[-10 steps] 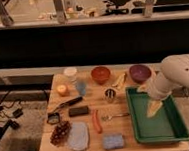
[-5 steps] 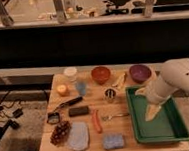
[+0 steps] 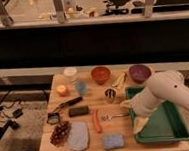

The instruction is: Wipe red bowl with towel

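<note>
The red bowl [image 3: 101, 74] stands upright at the back middle of the wooden table [image 3: 95, 149]. Near the front left lies the towel [image 3: 78, 137], a limp pale grey-blue cloth lying flat. My gripper [image 3: 138, 123] hangs from the white arm [image 3: 162, 93] on the right, over the left edge of the green tray [image 3: 178, 127]. It is open, with nothing between its pale fingers. It is well to the right of the towel and in front of the red bowl, touching neither.
A purple bowl [image 3: 139, 72] and a banana [image 3: 119, 80] sit at the back right, with a metal cup [image 3: 110, 95] in front of them. A blue pad [image 3: 113, 141], an orange-red stick [image 3: 97, 121], grapes [image 3: 60, 133], a dark block [image 3: 79, 111] and a blue cup [image 3: 81, 88] crowd the left and middle.
The arm has swung left and toward the table's front, bringing the gripper from over the tray's middle to its left edge. Nothing on the table has moved.
</note>
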Controlling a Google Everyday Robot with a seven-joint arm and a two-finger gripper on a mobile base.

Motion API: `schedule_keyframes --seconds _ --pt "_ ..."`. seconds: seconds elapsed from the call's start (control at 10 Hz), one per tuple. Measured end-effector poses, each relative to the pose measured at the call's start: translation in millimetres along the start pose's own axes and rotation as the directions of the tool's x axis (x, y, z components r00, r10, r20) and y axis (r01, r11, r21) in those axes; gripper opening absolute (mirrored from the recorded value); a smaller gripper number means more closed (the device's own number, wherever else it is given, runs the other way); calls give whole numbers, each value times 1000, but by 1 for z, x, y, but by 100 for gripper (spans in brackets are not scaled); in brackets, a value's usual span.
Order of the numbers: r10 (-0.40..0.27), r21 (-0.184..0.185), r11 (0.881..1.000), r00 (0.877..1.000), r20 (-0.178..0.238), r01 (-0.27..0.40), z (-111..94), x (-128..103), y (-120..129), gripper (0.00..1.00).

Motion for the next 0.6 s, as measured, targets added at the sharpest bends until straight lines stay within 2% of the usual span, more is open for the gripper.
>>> schedule_keyframes --seconds 0.2,0.6 --pt "-61 -30 998 998 26 61 26 -31 -4 80" --pt "-105 -47 993 994 40 107 64 -77 -16 80"
